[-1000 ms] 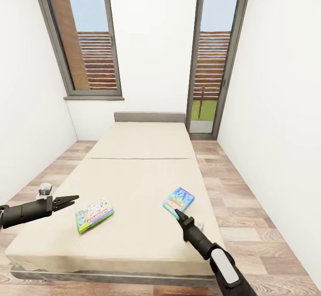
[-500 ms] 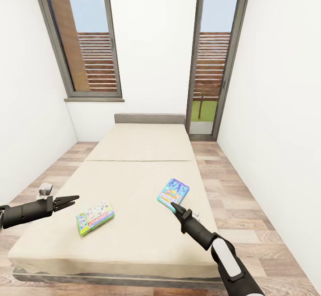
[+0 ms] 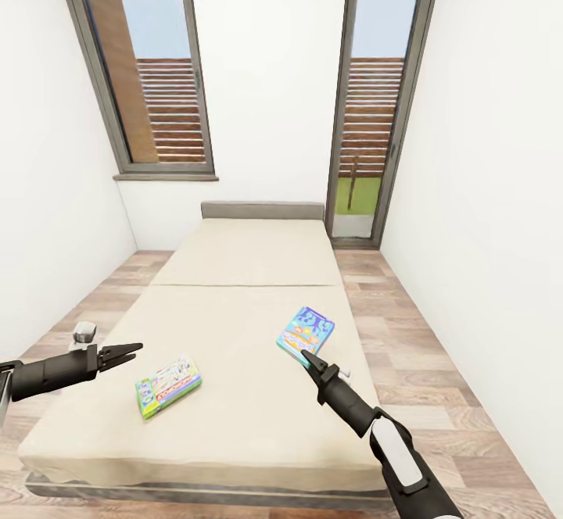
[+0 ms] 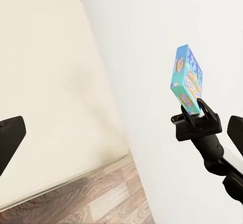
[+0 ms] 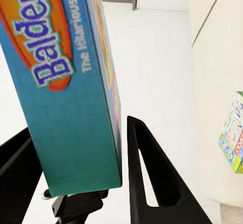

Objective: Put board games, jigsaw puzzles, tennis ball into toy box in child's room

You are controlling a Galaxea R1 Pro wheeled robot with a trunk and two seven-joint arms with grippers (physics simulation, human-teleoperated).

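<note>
Room: white walls, wood-plank floor (image 3: 407,323), tall window (image 3: 148,73) on my left and glazed door (image 3: 375,105) on my right, both past the head of the bed.
Bed (image 3: 234,269): plain beige mattress on a dark grey frame, running away from me.
Right gripper (image 3: 306,358): I have its fingers clamped on the near edge of the blue board game (image 3: 306,331); the box reads as tilted up off the mattress. My right wrist view shows the teal edge (image 5: 76,148) pinched between the two black fingers (image 5: 147,173), lettering "Balder..." on the face.
Left gripper (image 3: 131,348): holding nothing, level, above the left side of the mattress; fingers are wide open, far apart.
Second board game (image 3: 167,388): green-edged, lying flat on the mattress, just right of my left gripper, apart from it.
Left wrist view: the blue box (image 4: 187,79) held up by the right gripper (image 4: 195,112).
</note>
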